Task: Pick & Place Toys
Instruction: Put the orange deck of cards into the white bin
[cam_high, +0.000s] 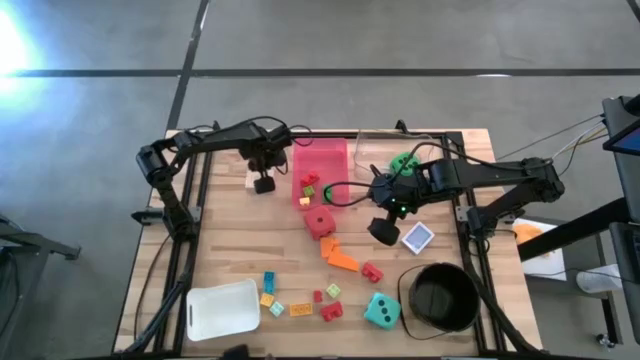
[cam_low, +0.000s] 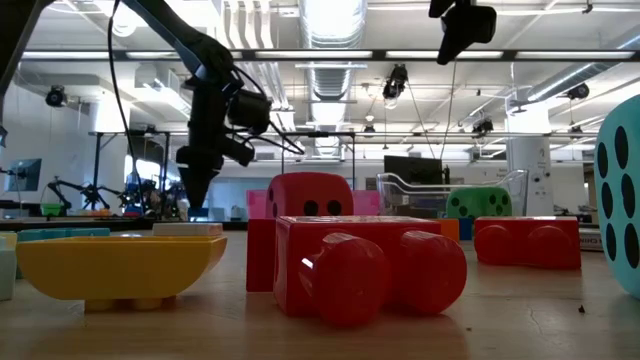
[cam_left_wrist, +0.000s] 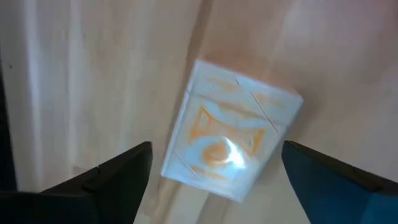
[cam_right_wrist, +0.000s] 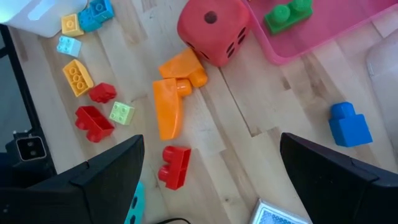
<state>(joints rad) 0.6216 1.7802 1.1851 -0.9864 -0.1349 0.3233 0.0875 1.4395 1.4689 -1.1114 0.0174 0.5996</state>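
My left gripper (cam_high: 263, 183) is open and points down just left of the pink tray (cam_high: 322, 158). In its wrist view (cam_left_wrist: 216, 149), a pale card with an orange print (cam_left_wrist: 233, 140) lies flat on the wood between its two fingers. My right gripper (cam_high: 383, 230) is open and empty, high above the table's middle (cam_right_wrist: 211, 143). Below it are the red die (cam_right_wrist: 211, 28), orange bricks (cam_right_wrist: 171, 106) and a red brick (cam_right_wrist: 175, 167). The green die (cam_high: 405, 163) is at the back, the teal die (cam_high: 381, 311) near the front.
The black bucket (cam_high: 440, 297) stands at the front right and a white tub (cam_high: 222, 310) at the front left. A blue-patterned card (cam_high: 417, 237) lies beside my right gripper. Several small bricks (cam_high: 300, 300) are scattered near the front edge. The tray holds a green brick (cam_right_wrist: 286, 14).
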